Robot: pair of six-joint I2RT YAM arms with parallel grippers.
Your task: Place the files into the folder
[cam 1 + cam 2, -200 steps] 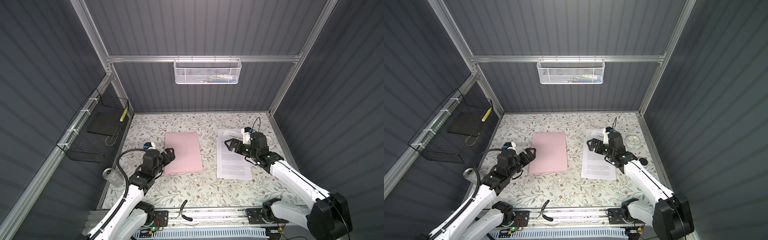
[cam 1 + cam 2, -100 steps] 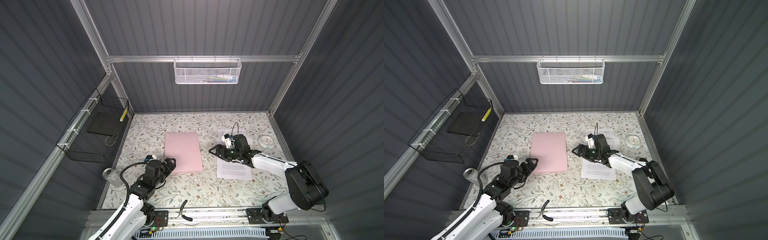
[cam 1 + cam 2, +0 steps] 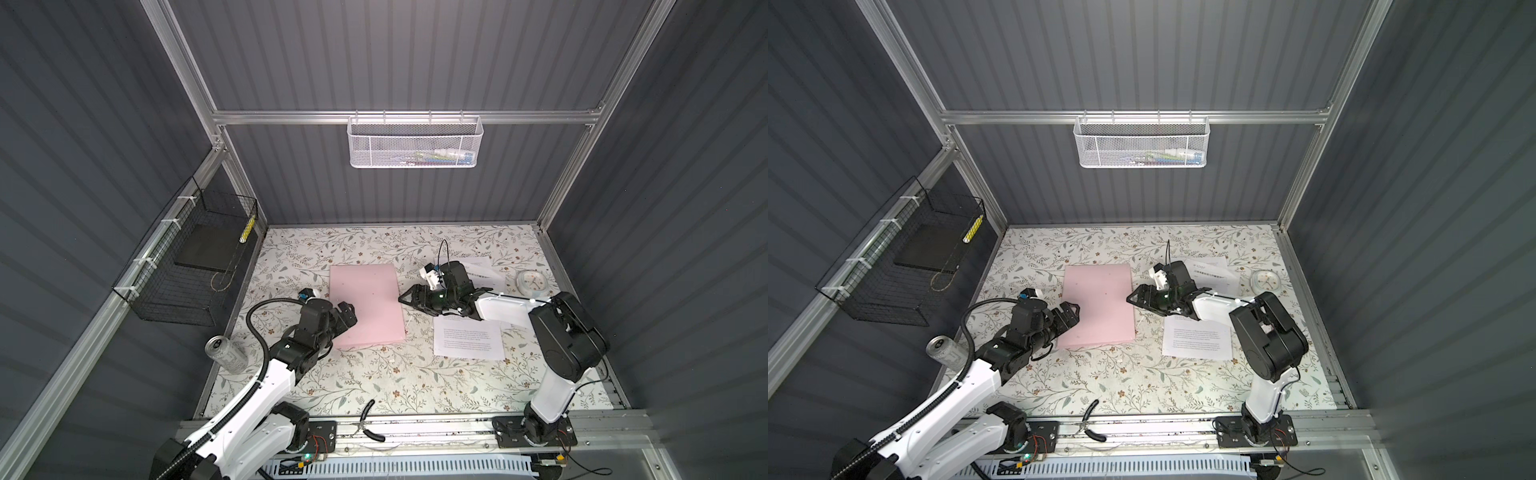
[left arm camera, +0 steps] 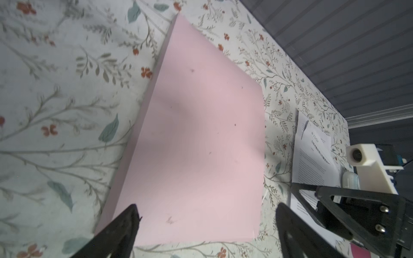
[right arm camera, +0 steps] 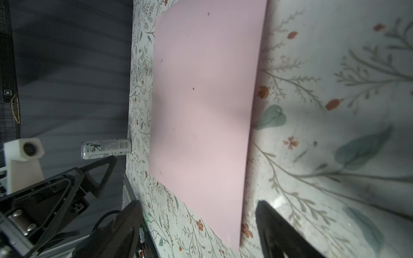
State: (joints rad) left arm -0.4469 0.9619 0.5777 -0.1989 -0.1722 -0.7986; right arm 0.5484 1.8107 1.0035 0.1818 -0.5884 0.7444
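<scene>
The pale pink folder (image 3: 368, 303) (image 3: 1098, 307) lies shut and flat on the floral table, mid-left. The files (image 3: 467, 336) (image 3: 1198, 336), white printed sheets, lie to its right, partly under the right arm. My left gripper (image 3: 347, 313) (image 3: 1069, 313) hovers open over the folder's near-left edge; in its wrist view (image 4: 206, 210) the folder (image 4: 201, 134) fills the gap between the fingers and the files (image 4: 312, 160) show beyond. My right gripper (image 3: 402, 297) (image 3: 1130, 299) is open, low at the folder's right edge; its wrist view (image 5: 197, 205) shows the folder (image 5: 201, 100) edge between the fingers.
A drink can (image 3: 226, 353) stands at the table's left front corner. A round white dial (image 3: 532, 282) lies at the far right. A black wire basket (image 3: 195, 257) hangs on the left wall, a white mesh basket (image 3: 413, 143) on the back rail. Black pliers (image 3: 368, 424) lie on the front rail.
My right gripper has swung left off the files and dropped low to the folder's right edge, its jaws narrowing a little. The left gripper dipped toward me, then returned over the folder's left edge.
</scene>
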